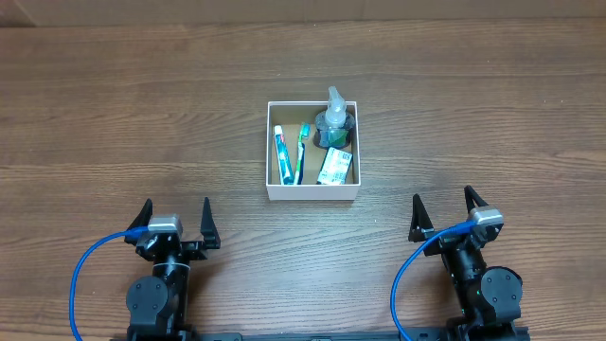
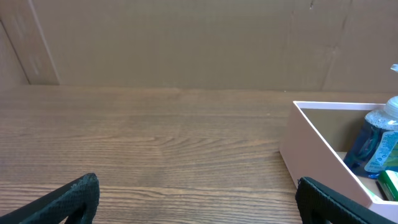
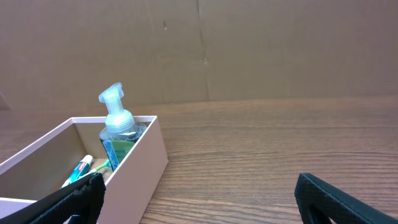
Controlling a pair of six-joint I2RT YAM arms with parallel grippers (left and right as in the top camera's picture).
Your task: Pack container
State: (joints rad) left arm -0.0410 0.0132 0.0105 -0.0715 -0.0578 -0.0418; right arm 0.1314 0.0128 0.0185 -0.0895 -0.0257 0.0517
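In one container [image 1: 312, 192] sit four things: bottle [image 1: 334, 118], tube [image 1: 281, 154], toothbrush [image 1: 302, 152], packet [image 1: 333, 167].

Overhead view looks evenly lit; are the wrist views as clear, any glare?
Overhead: soft even light, no glare, hardly any shadow beside the container. Left wrist: table grain sharp, fingers near-black, detail lost. Right wrist: pump bottle crisp, no glare.

The left tool [image 1: 177, 210] and right tool [image 1: 443, 198] rest, jaws spread wide.
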